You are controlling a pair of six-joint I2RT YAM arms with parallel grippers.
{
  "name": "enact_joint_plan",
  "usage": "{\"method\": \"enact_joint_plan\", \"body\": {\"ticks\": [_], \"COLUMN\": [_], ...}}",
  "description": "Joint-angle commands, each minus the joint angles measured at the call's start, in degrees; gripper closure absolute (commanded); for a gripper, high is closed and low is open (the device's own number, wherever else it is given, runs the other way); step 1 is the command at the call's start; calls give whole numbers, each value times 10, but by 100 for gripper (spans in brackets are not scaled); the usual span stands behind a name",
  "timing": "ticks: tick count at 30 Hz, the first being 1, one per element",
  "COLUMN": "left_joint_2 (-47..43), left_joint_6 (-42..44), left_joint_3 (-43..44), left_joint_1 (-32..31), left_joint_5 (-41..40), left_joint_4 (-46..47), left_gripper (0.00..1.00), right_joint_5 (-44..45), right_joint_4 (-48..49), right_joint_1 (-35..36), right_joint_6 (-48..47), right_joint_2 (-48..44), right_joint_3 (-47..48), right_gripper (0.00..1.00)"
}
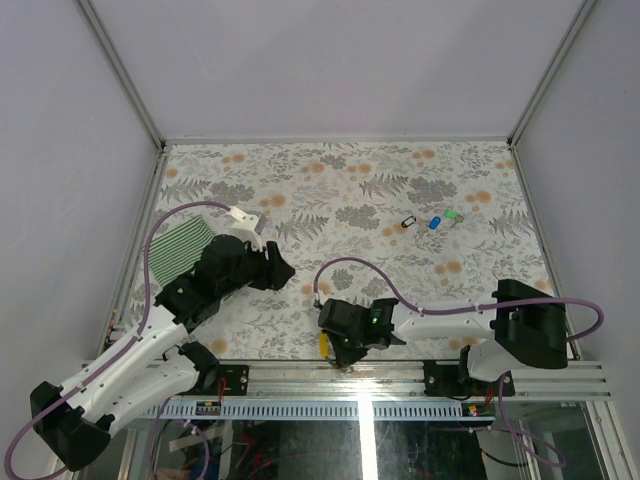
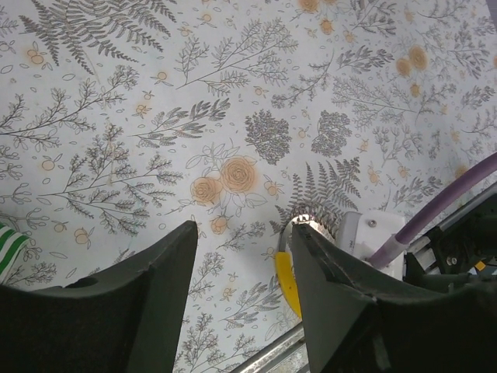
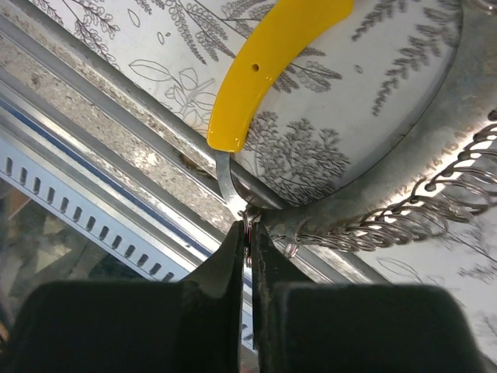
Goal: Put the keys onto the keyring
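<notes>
The keyring lies at the table's near edge, its yellow tag [image 1: 324,343] [image 2: 286,281] [image 3: 264,54] curving off a silvery loop [image 3: 404,175] strung with thin wire rings. My right gripper [image 1: 340,352] [image 3: 250,233] is shut on a small ring of that keyring, pinched between the fingertips. The keys, one blue [image 1: 434,223] and one green [image 1: 452,214], rest far back on the right, apart from both grippers. My left gripper [image 1: 280,270] [image 2: 245,227] hangs open over the cloth-covered table left of centre, with nothing between its fingers.
A green-and-white striped cloth [image 1: 185,245] [image 2: 8,245] lies at the left under the left arm. A small dark clip [image 1: 407,222] sits just left of the keys. The metal rail [image 1: 360,375] [image 3: 116,148] runs along the near edge. Grey walls enclose the floral table [image 1: 340,190].
</notes>
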Motion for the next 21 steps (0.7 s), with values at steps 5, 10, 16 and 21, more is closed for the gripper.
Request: {"method": "enact_joint_plan", "body": {"ticks": [5,10,16,21], "left_joint_2": [-42,-44,-9,16], "left_joint_6": [29,65,148,187], "left_joint_3": [16,46,126,175], "left_joint_1": [5,5,5,4], "left_joint_5": [133,234,325,380], "left_joint_4": [90,153,163,165], "left_gripper": [47,47,46,44], "right_joint_5": [120,170,212,229], "right_joint_4": [-95,-109,-129,-154], "right_joint_1": [4,4,4,4], "right_joint_6": [-99,-191,-281,-318], "right_joint_2": [-136,-217,-267,-264], "right_joint_3": [70,122,195,262], "right_gripper": [100,100,100,100]}}
